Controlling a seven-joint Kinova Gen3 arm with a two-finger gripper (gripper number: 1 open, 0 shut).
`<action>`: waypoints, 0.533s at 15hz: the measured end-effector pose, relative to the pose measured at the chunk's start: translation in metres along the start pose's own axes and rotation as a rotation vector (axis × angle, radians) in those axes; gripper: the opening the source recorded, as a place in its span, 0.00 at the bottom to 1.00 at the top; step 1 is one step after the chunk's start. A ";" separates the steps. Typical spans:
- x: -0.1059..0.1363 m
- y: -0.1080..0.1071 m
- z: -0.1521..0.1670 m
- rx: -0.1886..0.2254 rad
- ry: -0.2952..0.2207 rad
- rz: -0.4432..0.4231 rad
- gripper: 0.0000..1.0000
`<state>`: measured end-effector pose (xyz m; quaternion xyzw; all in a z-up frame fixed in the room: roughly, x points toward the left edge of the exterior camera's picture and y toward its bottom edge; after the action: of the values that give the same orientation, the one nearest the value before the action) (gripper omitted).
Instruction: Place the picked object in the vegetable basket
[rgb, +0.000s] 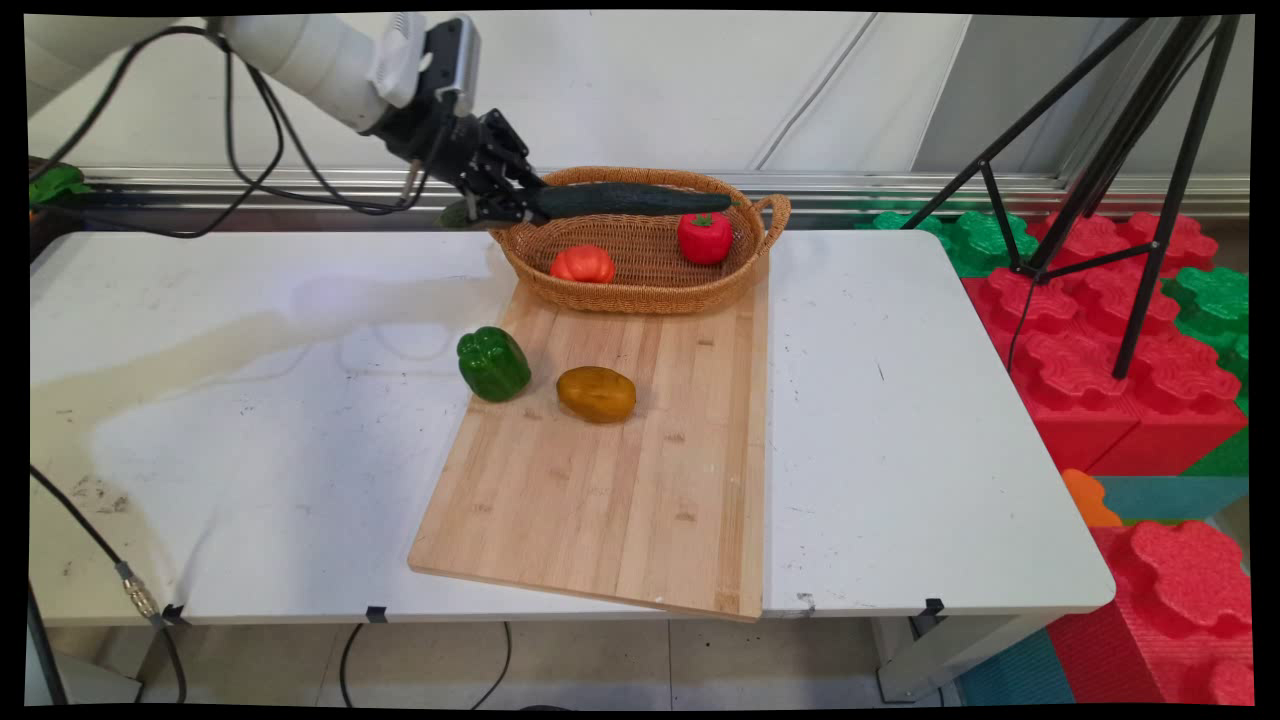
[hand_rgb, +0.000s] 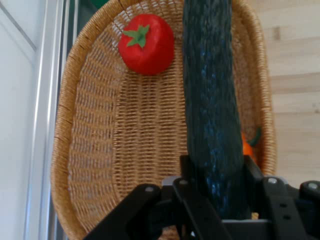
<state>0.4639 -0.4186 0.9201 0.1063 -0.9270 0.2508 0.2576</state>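
**Cucumber held level over the basket**

A long dark green cucumber (rgb: 625, 199) is clamped in the black gripper (rgb: 500, 205) near one end. It lies roughly horizontal in the air, stretching from the gripper out across the top of the oval wicker basket (rgb: 640, 290). A short pale green stub of it sticks out behind the gripper on the left. In the hand view the cucumber (hand_rgb: 210, 110) runs straight up from between the two fingers (hand_rgb: 192, 175), which press against its sides; the gripper (hand_rgb: 215, 200) is closed on it.

Inside the basket: a red tomato (rgb: 705, 237) toward the far right end, below the cucumber's tip, and an orange-red pepper (rgb: 583, 264) toward the near left. In the hand view the red tomato (hand_rgb: 147, 43) shows its green stem, and only a sliver of the orange-red pepper peeks out from behind the cucumber.

The basket sits on the far end of a wooden cutting board (rgb: 610, 500), which lies on the white table (rgb: 900, 450). Nearer on the board rests a brownish-yellow potato (rgb: 596, 393). Just left of it, a green pepper (rgb: 493, 363) sits at the board's left edge, partly over the table.

Beyond the table's right side: red and green foam blocks (rgb: 1130, 340) and a black tripod (rgb: 1120, 160).
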 end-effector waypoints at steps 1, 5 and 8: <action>0.000 -0.003 0.005 0.003 -0.003 0.009 0.00; 0.005 -0.020 0.036 0.019 -0.003 0.060 0.00; 0.007 -0.030 0.052 0.028 -0.005 0.075 0.00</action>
<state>0.4454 -0.4714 0.8970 0.0756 -0.9274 0.2730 0.2443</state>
